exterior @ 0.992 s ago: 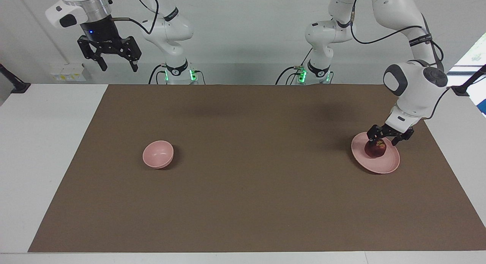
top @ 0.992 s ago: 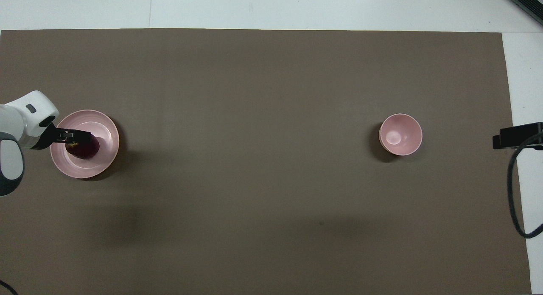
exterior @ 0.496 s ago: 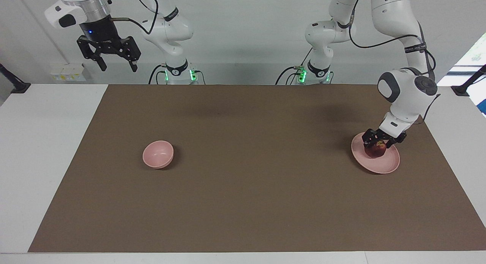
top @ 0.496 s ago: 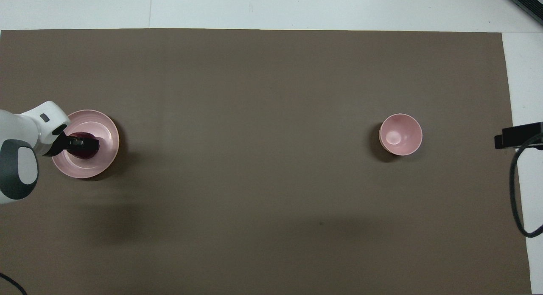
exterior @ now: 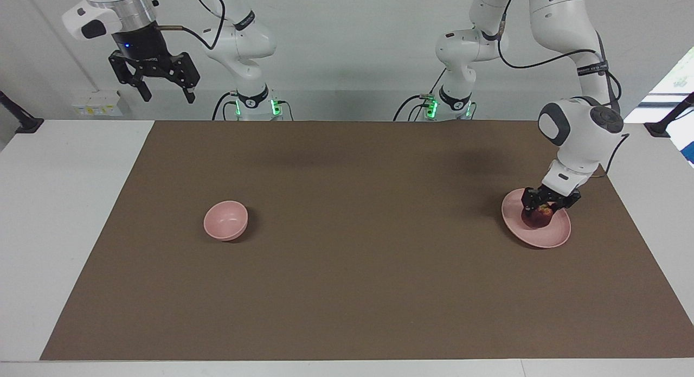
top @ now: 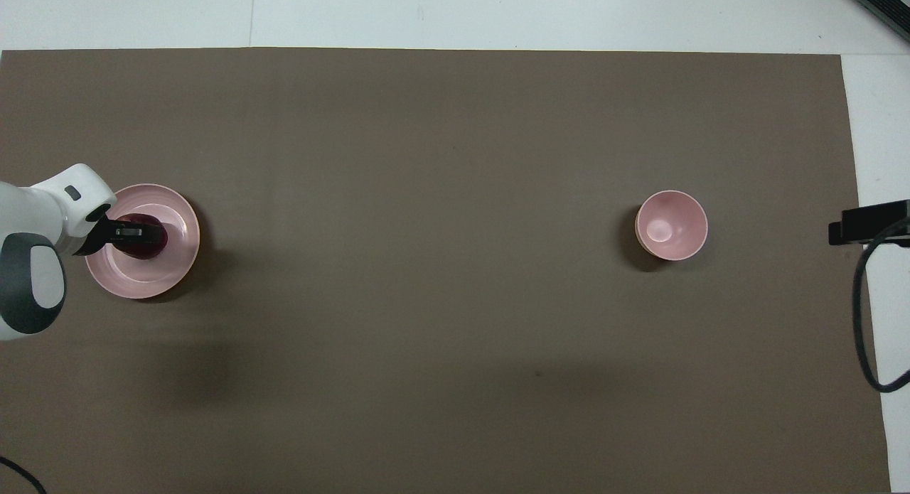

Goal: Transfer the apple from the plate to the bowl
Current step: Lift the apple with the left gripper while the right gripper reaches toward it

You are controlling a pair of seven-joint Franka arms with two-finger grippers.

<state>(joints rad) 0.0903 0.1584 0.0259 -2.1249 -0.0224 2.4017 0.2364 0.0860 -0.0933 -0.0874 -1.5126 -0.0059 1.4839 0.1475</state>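
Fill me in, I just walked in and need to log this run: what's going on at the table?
The left gripper is down on the plate at the left arm's end of the table, closed on the apple, which sits on the plate. The bowl stands empty toward the right arm's end. The right gripper waits open, raised above that end's edge. So the apple is gripped but not yet lifted.

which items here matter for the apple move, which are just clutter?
In play:
- apple, on the plate, left gripper shut on it
- plate, toward the left arm's end
- bowl, toward the right arm's end

Not in play:
- brown mat
- right gripper, open, waiting raised
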